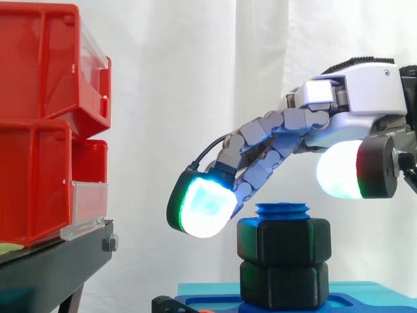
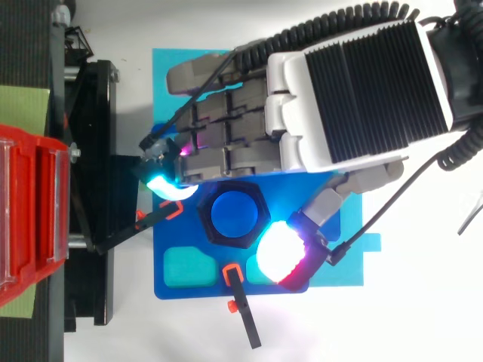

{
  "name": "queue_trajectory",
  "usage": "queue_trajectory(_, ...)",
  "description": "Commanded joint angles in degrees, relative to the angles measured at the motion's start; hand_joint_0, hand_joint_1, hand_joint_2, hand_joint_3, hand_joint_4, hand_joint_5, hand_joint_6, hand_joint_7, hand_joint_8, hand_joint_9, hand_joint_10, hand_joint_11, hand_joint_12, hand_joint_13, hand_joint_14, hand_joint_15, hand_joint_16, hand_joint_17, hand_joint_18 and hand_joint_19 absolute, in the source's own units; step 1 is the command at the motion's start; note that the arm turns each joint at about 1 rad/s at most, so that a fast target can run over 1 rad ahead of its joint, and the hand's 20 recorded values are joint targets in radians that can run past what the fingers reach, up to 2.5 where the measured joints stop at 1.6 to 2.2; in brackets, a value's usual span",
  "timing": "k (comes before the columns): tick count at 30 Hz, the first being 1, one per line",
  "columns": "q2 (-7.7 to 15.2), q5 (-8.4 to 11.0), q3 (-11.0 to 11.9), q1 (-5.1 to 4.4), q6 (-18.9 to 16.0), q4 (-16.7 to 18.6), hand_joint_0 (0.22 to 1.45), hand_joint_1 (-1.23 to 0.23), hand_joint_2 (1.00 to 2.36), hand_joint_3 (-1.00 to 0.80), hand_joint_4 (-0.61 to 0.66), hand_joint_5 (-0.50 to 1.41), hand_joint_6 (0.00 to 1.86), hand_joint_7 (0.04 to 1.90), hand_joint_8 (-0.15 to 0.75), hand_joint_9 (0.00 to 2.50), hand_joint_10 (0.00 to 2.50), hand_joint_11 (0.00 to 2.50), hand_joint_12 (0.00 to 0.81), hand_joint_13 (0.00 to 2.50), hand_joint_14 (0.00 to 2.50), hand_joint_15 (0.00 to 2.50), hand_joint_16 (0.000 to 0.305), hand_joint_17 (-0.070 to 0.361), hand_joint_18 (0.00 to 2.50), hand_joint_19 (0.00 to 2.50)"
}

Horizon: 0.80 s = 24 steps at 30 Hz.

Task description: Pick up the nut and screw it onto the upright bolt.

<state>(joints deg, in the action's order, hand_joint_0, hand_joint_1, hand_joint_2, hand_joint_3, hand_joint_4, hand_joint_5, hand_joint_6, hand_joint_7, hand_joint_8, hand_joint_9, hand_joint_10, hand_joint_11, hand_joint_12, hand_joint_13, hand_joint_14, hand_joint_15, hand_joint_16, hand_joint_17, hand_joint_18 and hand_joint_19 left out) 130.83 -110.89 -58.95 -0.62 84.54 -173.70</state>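
A blue bolt stands upright on the blue base plate. A black hex nut sits on it near its top, above a second black nut; from above the nut rings the bolt's blue top. My hand hovers over the bolt. Its fingers reach down left of the nut, the cyan fingertip just above and beside the nut's top edge. The white-glowing thumb pad hangs higher on the other side. Nothing is gripped; the hand is open.
Red bins are stacked on a black stand to the left. Two black toggle clamps with orange tips sit at the plate's edges. A white curtain hangs behind.
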Motion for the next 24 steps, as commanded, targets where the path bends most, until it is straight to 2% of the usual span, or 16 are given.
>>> queue_trajectory(1,0.0,1.11,0.1,-0.26,-0.8,-1.5,0.46,-0.25,1.0,-0.5,0.15,-0.14,0.5,0.67,0.193,0.6,0.0,0.0,0.245,0.6,0.0,0.0,0.029,0.066,0.21,0.0)
queue_trajectory(3,0.0,1.91,0.1,-0.35,-1.1,-2.1,0.46,-0.25,1.0,-0.5,0.16,-0.12,0.5,0.7,0.196,0.6,0.0,0.0,0.245,0.6,0.0,0.0,0.029,0.066,0.21,0.0)
queue_trajectory(10,0.1,2.78,0.1,-0.35,-2.4,-3.1,0.46,-0.24,1.0,-0.5,0.19,-0.1,0.5,0.8,0.206,0.64,0.0,0.0,0.238,0.64,0.0,0.0,0.028,0.063,0.24,0.0)
queue_trajectory(19,0.8,3.58,0.0,-0.52,-4.6,-3.3,0.47,-0.25,1.0,-0.5,0.21,-0.08,0.5,0.88,0.214,0.68,0.0,0.0,0.229,0.68,0.0,0.0,0.028,0.063,0.28,0.0)
queue_trajectory(24,0.7,3.93,0.0,-0.52,-4.8,-3.6,0.47,-0.25,1.0,-0.5,0.23,-0.06,0.5,1.0,0.218,0.71,0.0,0.0,0.223,0.71,0.0,0.0,0.028,0.063,0.32,0.0)
